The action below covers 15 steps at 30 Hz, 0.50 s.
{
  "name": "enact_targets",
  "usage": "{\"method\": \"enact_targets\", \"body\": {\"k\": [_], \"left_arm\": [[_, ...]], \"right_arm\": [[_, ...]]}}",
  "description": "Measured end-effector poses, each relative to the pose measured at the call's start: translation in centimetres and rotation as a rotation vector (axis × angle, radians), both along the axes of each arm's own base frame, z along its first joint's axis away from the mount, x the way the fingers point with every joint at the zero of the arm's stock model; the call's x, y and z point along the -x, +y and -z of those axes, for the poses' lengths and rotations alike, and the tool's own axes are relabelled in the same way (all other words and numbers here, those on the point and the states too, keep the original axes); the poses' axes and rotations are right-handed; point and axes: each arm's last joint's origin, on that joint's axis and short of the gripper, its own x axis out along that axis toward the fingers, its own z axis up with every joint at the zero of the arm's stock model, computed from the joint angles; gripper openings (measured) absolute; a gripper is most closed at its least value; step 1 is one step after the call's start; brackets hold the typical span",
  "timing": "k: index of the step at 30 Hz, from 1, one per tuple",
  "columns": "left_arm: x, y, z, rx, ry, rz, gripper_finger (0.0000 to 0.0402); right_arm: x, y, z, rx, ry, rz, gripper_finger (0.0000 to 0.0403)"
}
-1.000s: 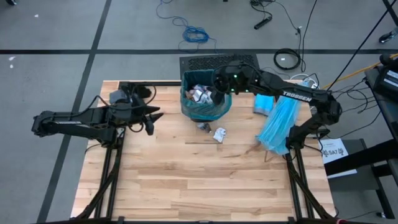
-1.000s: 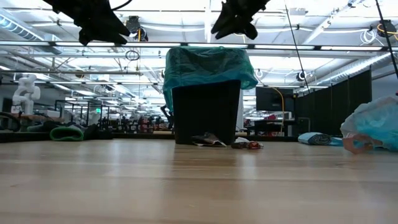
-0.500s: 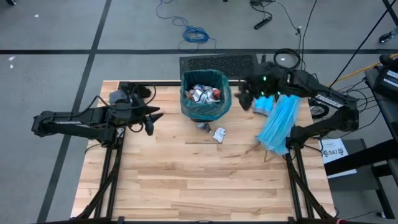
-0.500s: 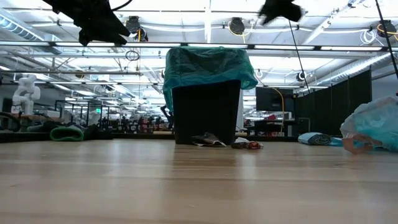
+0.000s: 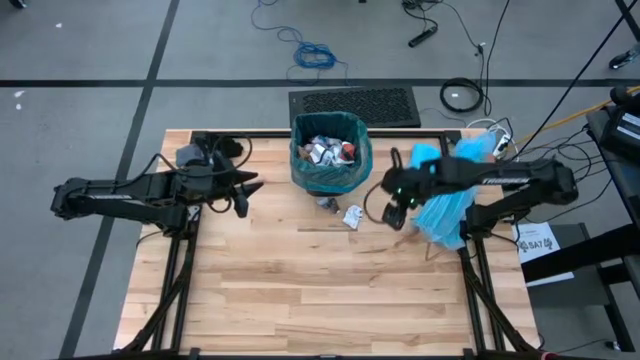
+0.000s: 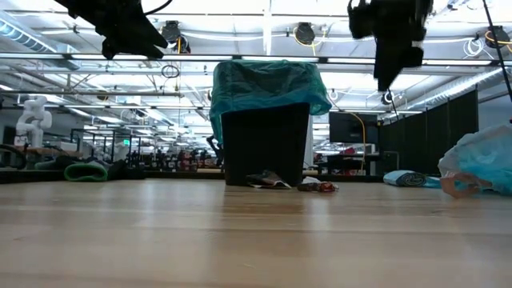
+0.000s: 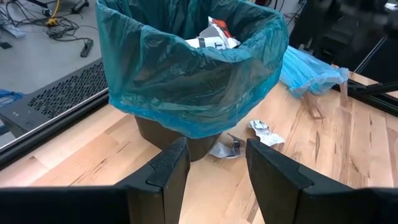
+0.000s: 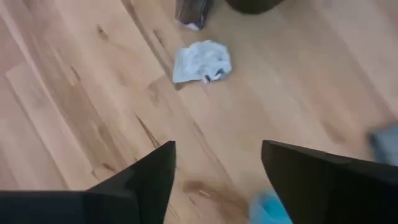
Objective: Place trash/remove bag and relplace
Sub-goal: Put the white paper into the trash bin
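R pincer (image 5: pixel 397 213) hangs above the surface (image 5: pixel 300 290) w/ fingers spread, nothing between them; a white crumpled wrapper (image 5: pixel 352 216) lies just ahead of it on the wood, a darker scrap (image 5: pixel 326 204) beyond that at the bin's foot. The teal bag (image 5: pixel 331 170) lines the bin further ahead, more trash (image 5: pixel 325 151) heaped inside, and a pale blue bag (image 5: pixel 447 200) sits right behind the pincer. L pincer (image 5: pixel 243 195) waits released, apart from the bin on its other side.

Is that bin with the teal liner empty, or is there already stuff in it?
Not empty. The bin stands upright, its teal liner folded over the rim, with crumpled wrappers piled inside. Two scraps lie on the table beside it.
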Motion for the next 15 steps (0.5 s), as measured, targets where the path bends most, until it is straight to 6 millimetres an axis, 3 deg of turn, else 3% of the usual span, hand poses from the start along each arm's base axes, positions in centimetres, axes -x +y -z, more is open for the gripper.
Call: {"method": "enact_targets", "body": {"k": [8,15], "left_arm": [[-0.1,-0.1,0.0,0.016,-0.006,0.030,0.0162],[-0.1,-0.3,0.0,0.048,-0.007,0.102,0.0162]], "right_arm": [[-1.5,1.9,7.1,0.002,-0.189,-0.073,0.0300],[-1.8,1.6,11.7,0.130,-0.289,-0.027,0.0315]]}}
